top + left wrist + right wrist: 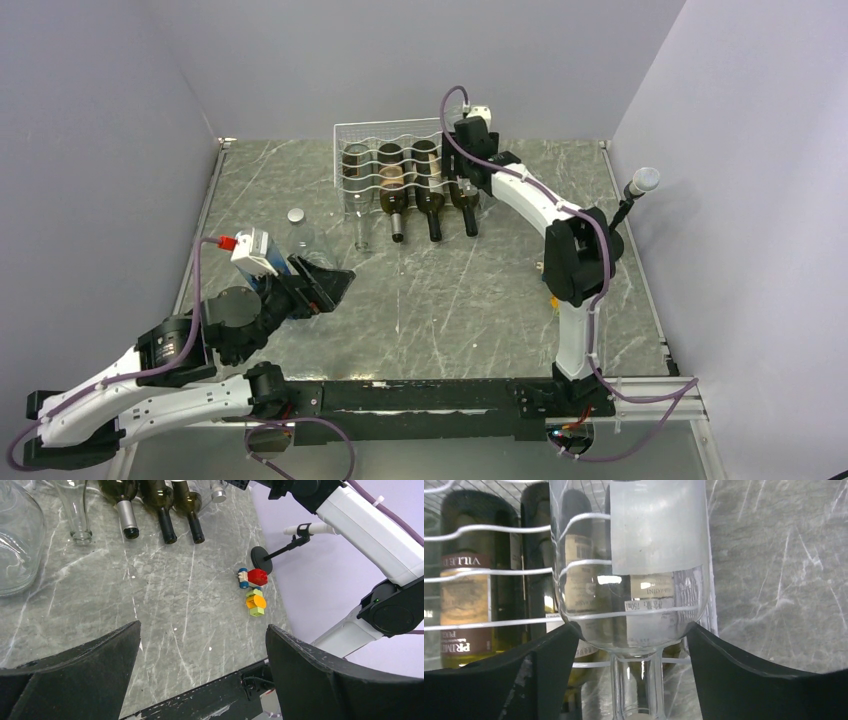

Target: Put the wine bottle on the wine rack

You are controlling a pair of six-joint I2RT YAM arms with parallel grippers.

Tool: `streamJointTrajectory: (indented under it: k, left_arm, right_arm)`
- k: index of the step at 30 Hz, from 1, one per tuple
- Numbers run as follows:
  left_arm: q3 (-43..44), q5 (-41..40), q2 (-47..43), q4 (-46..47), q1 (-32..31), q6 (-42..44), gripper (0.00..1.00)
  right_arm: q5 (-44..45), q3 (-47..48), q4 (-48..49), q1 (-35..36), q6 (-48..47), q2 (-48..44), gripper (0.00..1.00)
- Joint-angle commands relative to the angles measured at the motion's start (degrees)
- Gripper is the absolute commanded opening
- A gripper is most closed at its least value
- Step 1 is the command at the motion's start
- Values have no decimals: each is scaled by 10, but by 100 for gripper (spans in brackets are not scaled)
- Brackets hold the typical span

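Note:
A clear wine bottle (634, 565) with a white label lies on the wavy wires of the white wine rack (484, 528), neck towards the right wrist camera. My right gripper (633, 627) is open. Its fingers stand either side of the neck, tips close to the bottle's shoulder. In the top view the right gripper (468, 150) hangs over the right end of the rack (390, 135) and hides that bottle. Dark bottles (428, 195) and a clear one (358, 205) lie in the rack. My left gripper (203, 625) is open and empty, high at the near left (325, 285).
A clear bottle (298, 235) stands upright just behind the left gripper. Small toy blocks (255, 587) lie near the right arm's base. A microphone on a stand (640, 185) sits at the right edge. Grey walls enclose the table on three sides.

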Motion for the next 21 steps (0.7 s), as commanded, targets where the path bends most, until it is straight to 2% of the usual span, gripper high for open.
streamJointTrajectory:
  k: [1,5,11,16,21]
  left_arm:
    - [25,-5,-4,-1,1,0,99]
    - [35,-6,-6,-7,1,11,99]
    - [64,-18,-11,-6,1,39,99]
    - [76,-18,-12,-6,1,50,99]
    - [82,-11,-14,-15,1,45,99]
  right_arm:
    - [11,11,84,-5,13,-60,87]
    - [-3,-7,83,-2,-6,-110,95]
    - [-53,-29,70,1,-17,-200,98]
    - [-58,-34,55,1,-32,-225,95]
    - [-68,-24,28,7,-50,-213,88]
